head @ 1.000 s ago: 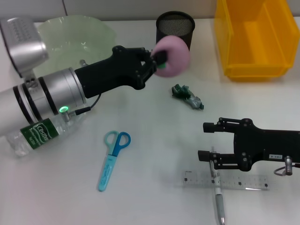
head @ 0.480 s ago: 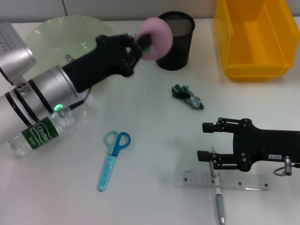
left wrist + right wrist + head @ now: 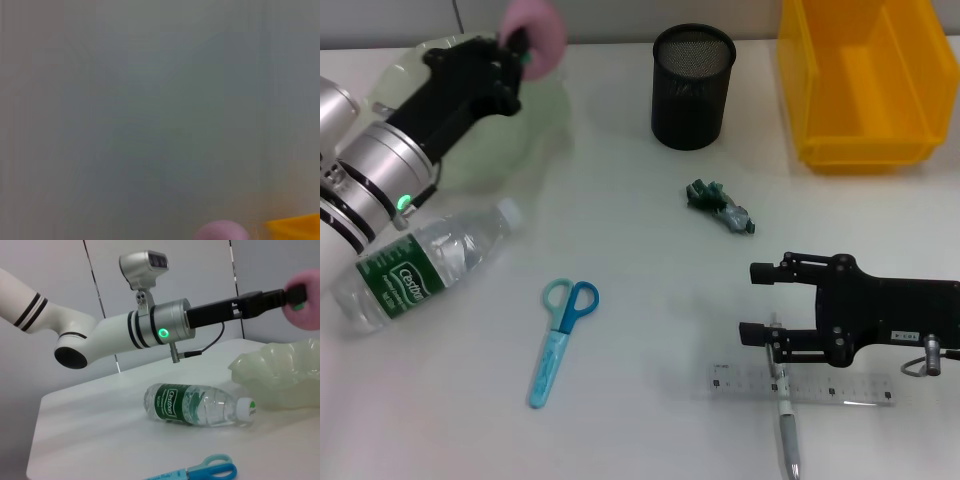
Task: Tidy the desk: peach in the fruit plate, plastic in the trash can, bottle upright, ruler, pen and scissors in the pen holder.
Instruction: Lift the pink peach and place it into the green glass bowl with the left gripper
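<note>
Above the fruit plate [image 3: 470, 160] rim, left hand [image 3: 520, 50] grips peach [image 3: 542, 30] (pink).

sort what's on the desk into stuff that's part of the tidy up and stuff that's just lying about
Part of the job:
peach, held in the left tool over the fruit plate
bottle, lying on its side
scissors
ruler and pen, by the right tool
green plastic scrap
mesh pen holder
yellow bin, probably the trash can

Just lying about:
nothing visible
</note>
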Action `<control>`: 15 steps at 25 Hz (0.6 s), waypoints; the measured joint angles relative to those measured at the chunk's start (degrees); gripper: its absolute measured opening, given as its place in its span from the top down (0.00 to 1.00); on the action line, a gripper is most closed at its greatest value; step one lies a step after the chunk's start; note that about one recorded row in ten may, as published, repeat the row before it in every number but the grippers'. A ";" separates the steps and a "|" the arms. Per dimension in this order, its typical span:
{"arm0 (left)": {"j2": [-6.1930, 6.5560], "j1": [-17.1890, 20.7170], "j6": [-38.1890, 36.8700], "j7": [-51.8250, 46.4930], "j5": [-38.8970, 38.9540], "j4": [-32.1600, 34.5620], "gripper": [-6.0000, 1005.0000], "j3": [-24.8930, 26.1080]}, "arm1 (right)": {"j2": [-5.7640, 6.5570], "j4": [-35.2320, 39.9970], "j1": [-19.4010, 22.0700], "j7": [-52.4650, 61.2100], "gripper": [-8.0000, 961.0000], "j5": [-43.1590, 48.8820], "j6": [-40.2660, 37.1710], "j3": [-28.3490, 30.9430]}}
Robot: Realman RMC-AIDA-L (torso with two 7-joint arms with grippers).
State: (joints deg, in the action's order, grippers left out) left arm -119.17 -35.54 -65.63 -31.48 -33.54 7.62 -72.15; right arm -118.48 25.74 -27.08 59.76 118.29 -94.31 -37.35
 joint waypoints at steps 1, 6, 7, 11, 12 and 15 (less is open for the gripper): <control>0.00 -0.01 1.13 0.79 1.41 -0.07 0.94 0.03 | -0.01 -0.02 -0.02 0.00 0.21 0.00 0.00 0.00; 0.00 0.00 5.69 3.01 5.58 -0.13 0.94 0.13 | -0.18 0.00 -0.06 0.00 0.21 0.00 0.00 0.00; 0.00 0.00 6.07 3.20 5.82 -0.13 0.94 0.14 | -0.19 0.01 -0.07 0.00 0.21 0.00 0.00 0.00; 0.00 -0.02 6.57 3.57 6.11 -0.16 0.94 -0.06 | -0.17 0.02 -0.08 0.00 0.21 -0.01 0.03 0.00; 0.00 -0.02 6.57 3.57 6.12 -0.16 0.94 -0.15 | -0.17 0.02 -0.08 0.00 0.21 -0.03 0.03 0.00; 0.00 -0.04 6.58 3.59 6.14 -0.14 0.94 -0.17 | -0.17 0.02 -0.08 0.00 0.21 -0.05 0.02 0.00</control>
State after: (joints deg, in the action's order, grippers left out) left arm -119.18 -35.58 -59.06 -27.89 -27.41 7.49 -72.32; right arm -118.65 25.75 -27.16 59.76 118.24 -94.28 -37.35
